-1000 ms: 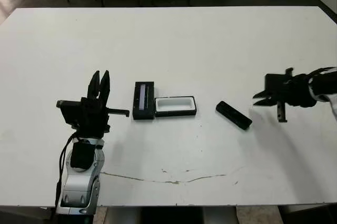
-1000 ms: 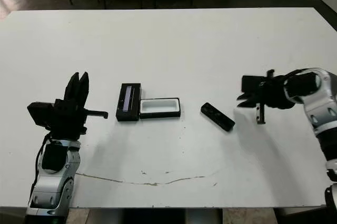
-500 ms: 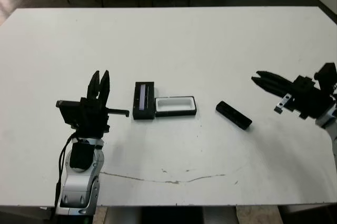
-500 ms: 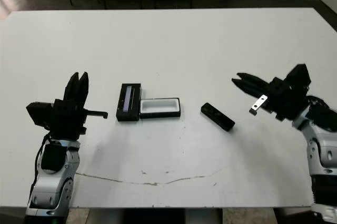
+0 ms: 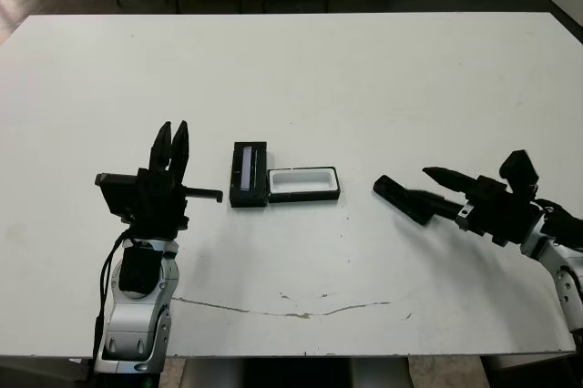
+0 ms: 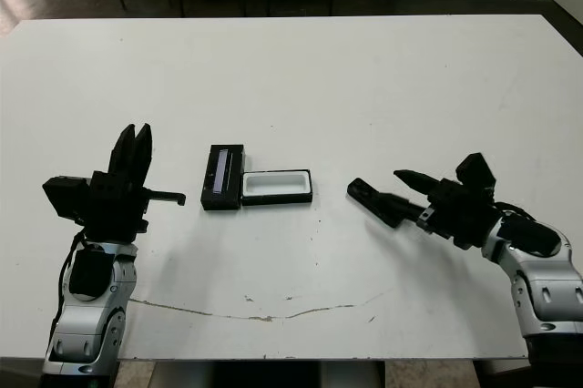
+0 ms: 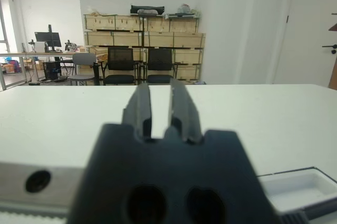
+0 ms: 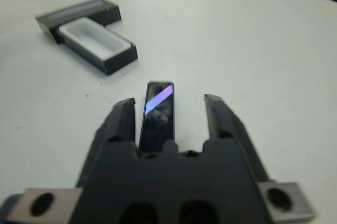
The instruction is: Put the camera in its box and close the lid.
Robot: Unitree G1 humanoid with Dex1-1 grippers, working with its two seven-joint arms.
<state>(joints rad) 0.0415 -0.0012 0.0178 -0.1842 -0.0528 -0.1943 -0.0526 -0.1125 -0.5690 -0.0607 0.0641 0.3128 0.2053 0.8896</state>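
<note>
Head views show one box, one camera and my two grippers on a white table (image 5: 364, 69); no writing is readable anywhere. My left gripper (image 5: 170, 140) points forward, about level, fingers nearly together with a narrow slit between, holding nothing. Next, the box (image 5: 303, 183) lies open, its lid (image 5: 248, 172) flat beside the white-lined tray, touching it. Right of that, apart from the box, the camera (image 8: 156, 113) lies on the table between the spread fingers of my right gripper (image 8: 171, 112). Only the right wrist view shows its glossy panel and that neither finger clamps it.
</note>
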